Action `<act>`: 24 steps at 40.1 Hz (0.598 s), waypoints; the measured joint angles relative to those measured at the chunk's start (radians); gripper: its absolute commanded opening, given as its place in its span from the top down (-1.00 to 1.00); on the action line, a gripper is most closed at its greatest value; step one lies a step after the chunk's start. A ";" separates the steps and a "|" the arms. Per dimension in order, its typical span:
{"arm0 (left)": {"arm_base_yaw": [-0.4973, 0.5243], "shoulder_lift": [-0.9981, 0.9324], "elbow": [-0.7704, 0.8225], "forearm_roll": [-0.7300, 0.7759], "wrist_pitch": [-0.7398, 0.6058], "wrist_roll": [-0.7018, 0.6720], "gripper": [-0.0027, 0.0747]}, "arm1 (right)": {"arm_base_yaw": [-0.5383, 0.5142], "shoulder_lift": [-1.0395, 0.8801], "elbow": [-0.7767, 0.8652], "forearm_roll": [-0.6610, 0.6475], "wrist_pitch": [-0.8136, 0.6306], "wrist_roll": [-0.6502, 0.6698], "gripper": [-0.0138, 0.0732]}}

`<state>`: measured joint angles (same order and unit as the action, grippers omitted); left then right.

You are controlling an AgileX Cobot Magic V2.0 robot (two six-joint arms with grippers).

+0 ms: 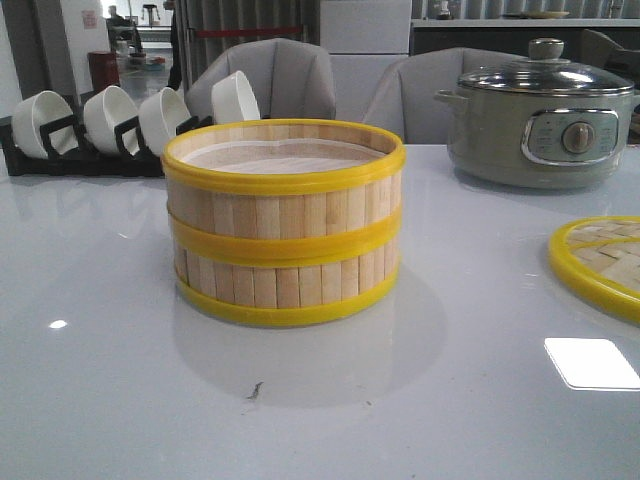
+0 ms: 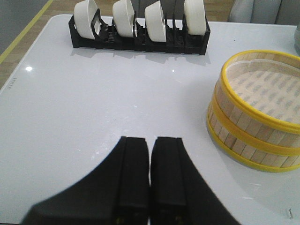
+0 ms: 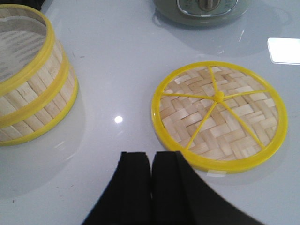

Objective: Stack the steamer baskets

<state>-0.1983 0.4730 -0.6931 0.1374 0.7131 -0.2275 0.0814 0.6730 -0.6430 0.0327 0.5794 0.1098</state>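
Front view: two steamer baskets (image 1: 284, 222) stand stacked, one squarely on top of the other, near the middle of the glossy white counter (image 1: 100, 400). Their slat walls line up, and the yellow rims meet in a band around the middle of the stack. A pale liner shows inside the upper basket. Behind the stack to the left, a black rack (image 1: 80, 155) holds four white bowls (image 1: 165, 118) tilted on edge. To the right at the back sits a grey-green electric pot (image 1: 540, 125) with a glass lid. At the right edge, part of a flat woven lid (image 1: 600, 262) with a yellow rim lies on the counter. Neither arm appears in this view.

Left wrist view: the left tool (image 2: 150, 154) has its two black fingers pressed together, holding nothing, above bare counter. The stacked baskets stand well apart from it, off to one side, and the bowl rack lies farther away across the counter.

Right wrist view: the right tool (image 3: 151, 168) is likewise closed with its fingers touching and nothing between them. The woven lid lies flat just beyond its fingertips, its yellow spokes meeting at a central hub. The basket stack stands apart on the other side, and the pot's base shows at the far edge.
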 measured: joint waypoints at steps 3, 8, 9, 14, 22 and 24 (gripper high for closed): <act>0.000 0.000 0.000 0.000 0.000 0.000 0.68 | 0.000 0.000 0.000 0.025 0.027 0.000 0.39; 0.000 0.000 0.000 0.000 0.000 0.000 0.68 | 0.000 0.000 0.000 0.039 0.086 0.000 0.18; 0.000 0.000 0.000 0.000 0.000 0.000 0.68 | 0.000 0.000 0.000 0.040 0.097 0.000 0.12; 0.000 0.000 0.000 0.000 0.000 0.000 0.68 | 0.000 0.000 0.000 0.046 0.142 0.000 -0.09; 0.000 0.000 0.000 0.000 0.000 0.000 0.68 | 0.006 0.023 0.000 0.028 0.127 0.000 -0.05; 0.000 0.000 0.000 0.000 0.000 0.000 0.68 | 0.007 0.064 0.000 0.013 0.114 0.000 -0.05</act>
<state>-0.1983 0.4730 -0.6931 0.1374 0.7126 -0.2275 0.0885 0.7374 -0.6430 0.0455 0.6935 0.1098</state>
